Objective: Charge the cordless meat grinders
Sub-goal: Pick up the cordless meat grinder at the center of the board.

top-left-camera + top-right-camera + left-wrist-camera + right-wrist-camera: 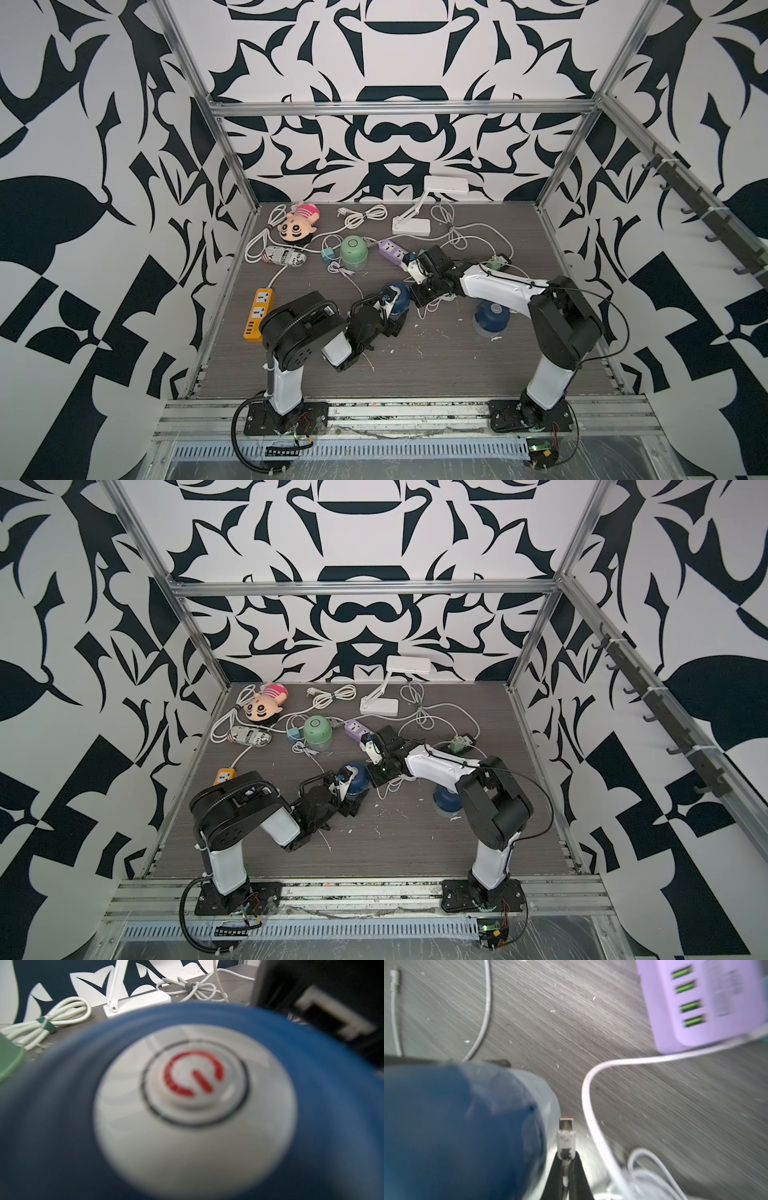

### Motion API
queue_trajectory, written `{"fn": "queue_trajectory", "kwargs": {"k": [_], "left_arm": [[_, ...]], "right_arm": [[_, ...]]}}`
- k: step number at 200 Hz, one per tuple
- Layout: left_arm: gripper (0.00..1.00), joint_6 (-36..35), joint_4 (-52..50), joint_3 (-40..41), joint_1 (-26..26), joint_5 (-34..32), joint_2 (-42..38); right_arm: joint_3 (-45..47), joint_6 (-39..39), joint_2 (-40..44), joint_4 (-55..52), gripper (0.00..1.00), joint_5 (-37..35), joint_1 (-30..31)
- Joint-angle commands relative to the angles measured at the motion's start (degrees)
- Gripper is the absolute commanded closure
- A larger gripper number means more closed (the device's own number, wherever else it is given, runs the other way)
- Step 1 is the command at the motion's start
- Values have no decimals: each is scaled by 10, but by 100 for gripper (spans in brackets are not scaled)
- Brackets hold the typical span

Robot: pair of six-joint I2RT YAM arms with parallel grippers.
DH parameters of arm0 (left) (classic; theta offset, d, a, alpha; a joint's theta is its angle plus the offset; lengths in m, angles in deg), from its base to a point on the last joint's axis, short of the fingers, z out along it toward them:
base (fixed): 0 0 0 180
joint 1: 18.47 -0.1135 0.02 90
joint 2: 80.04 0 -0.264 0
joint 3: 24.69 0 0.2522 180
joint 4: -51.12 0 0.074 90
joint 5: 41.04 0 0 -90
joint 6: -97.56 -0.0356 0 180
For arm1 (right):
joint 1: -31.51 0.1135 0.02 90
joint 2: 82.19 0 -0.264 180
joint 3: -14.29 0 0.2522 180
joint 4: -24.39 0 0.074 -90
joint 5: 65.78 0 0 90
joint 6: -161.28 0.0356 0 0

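A navy blue grinder point(398, 294) point(356, 776) lies tilted mid-table, its dome toward my left gripper point(387, 306) point(343, 784), which closes round it. In the left wrist view its silver top button point(195, 1084) with a red power mark fills the picture and hides the fingers. My right gripper point(566, 1155) point(413, 291) is shut on a white cable plug point(566, 1132), which sits just beside the grinder's clear cup point(548, 1105). A second navy grinder point(491, 318) stands upright by the right arm. The mint green grinder point(353, 249) point(317, 729) stands further back.
A purple power strip point(392, 251) point(702, 1005) lies behind the right gripper, an orange one point(258, 313) at the left edge. White cables point(349, 220) sprawl over the back with a teal cube adapter point(327, 254), a green adapter point(496, 262), a white lamp point(415, 220) and a plush doll point(297, 222).
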Motion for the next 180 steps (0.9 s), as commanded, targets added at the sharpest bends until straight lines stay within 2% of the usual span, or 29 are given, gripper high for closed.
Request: {"fn": "queue_trajectory", "kwargs": {"k": [1, 19, 45, 77, 125, 180], "left_arm": [[35, -17, -36, 1, 1, -24, -77], [36, -26, -105, -6, 1, -25, -131], [37, -29, -272, -42, 1, -22, -215], [39, -53, -371, -62, 0, -12, -289], [42, -81, -428, -82, 0, -39, -320], [46, -91, -430, -84, 0, -53, -348]], "right_arm": [[-5, -18, 67, -55, 100, -54, 4], [-2, -27, 103, -81, 100, -71, 6], [-5, -32, 148, -112, 100, -89, 13], [-26, -35, 179, -150, 100, -66, 26], [-69, -42, 185, -173, 100, -63, 99], [-110, -27, 161, -191, 100, -57, 127]]}}
